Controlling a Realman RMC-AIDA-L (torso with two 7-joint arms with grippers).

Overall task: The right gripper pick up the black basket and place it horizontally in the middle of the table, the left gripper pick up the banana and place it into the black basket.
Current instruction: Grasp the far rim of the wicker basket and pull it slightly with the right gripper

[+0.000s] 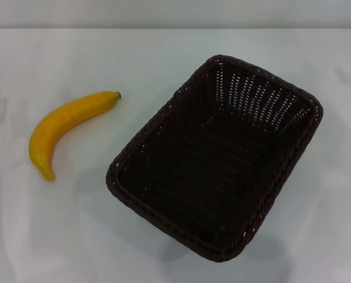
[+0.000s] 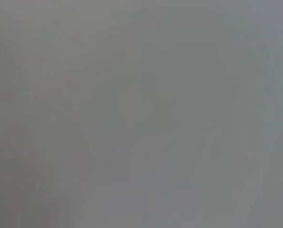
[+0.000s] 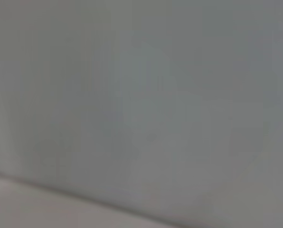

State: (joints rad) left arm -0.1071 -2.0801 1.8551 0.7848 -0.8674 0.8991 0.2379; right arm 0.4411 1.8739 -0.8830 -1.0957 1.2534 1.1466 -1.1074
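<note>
White matte surface point(image 1: 164, 59) carries a dark woven rectangular basket point(image 1: 217, 156), lying diagonally at centre-right, and a glossy yellow curved banana point(image 1: 66, 130) well apart at nine o'clock. Neither claw shows, so their state cannot be told.

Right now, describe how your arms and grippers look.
Neither arm nor gripper shows in any view. The head view has only the banana and the black basket on the white table; both wrist views show blank grey.

One black basket point(image 1: 217, 159), one banana point(image 1: 63, 127), one table point(image 1: 58, 236).
</note>
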